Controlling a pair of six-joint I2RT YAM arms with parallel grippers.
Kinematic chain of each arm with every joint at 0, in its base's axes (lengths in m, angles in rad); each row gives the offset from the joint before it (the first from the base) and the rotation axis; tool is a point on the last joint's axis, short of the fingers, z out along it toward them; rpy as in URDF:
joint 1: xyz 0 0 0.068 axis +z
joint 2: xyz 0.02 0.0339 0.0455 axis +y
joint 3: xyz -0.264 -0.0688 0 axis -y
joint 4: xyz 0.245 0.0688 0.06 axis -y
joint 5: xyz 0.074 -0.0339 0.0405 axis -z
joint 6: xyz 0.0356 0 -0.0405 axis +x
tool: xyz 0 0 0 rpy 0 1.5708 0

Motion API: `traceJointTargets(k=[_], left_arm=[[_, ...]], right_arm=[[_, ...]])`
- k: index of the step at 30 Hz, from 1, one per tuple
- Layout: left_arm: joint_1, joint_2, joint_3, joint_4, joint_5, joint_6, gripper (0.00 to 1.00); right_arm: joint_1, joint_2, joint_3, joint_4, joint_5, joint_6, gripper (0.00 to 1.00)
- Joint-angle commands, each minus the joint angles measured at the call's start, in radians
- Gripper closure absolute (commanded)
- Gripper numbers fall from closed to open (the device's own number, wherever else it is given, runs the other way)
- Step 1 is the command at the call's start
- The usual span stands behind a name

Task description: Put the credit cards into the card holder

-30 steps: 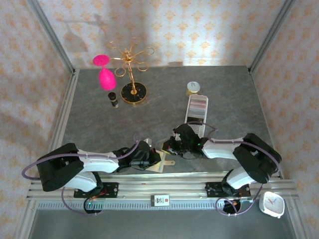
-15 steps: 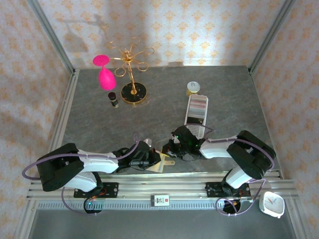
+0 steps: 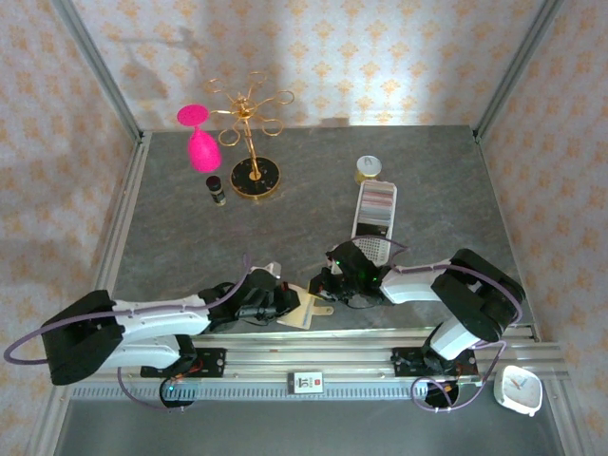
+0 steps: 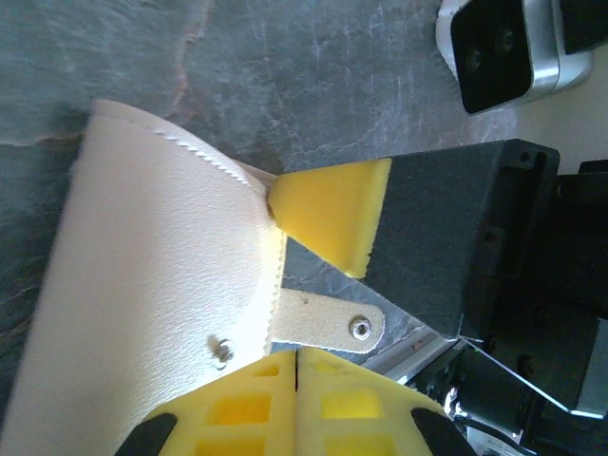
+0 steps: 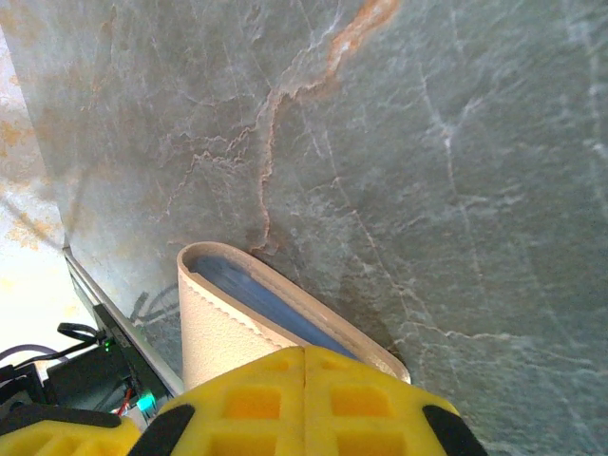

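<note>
cream leather wallet (image 4: 152, 304) lies on the grey table (image 5: 427, 142) between the two claws, just ahead of each. the left claw (image 4: 299, 408) has its pads pressed together at the wallet's near edge, beside the snap tab (image 4: 328, 323). whether a thin leaf is pinched between them i cannot tell. the right claw (image 5: 304, 399) is likewise closed tight, its pads over the wallet's end. from the left wrist, one of its yellow fingertips (image 4: 332, 214) pokes into the wallet's edge across from the left claw. just ahead of the right claw the wallet gapes a little at the fold. a flat blue-grey slab sits between the leaves, which i take to be a card (image 5: 256, 302) already in. my reading is that at least one card is home, seated deep rather than sticking out. probably left to do: settle it, let the wallet go, perhaps fold it flat. whether more cards wait in the white tray (image 3: 375, 211), well beyond the right claw, is too small to tell.
</note>
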Motion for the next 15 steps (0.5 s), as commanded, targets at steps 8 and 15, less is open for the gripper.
traceJointTargets(k=[8,15], left_arm=[[0.007,-0.052,-0.070,-0.138,-0.049,-0.024,1.00],[0.006,-0.004,-0.074,-0.129,-0.047,-0.043,1.00]], right_arm=[[0.010,0.031,0.021,-0.172,0.082,-0.040,1.00],[0.010,-0.020,0.067,-0.218,0.099,-0.056,1.00]])
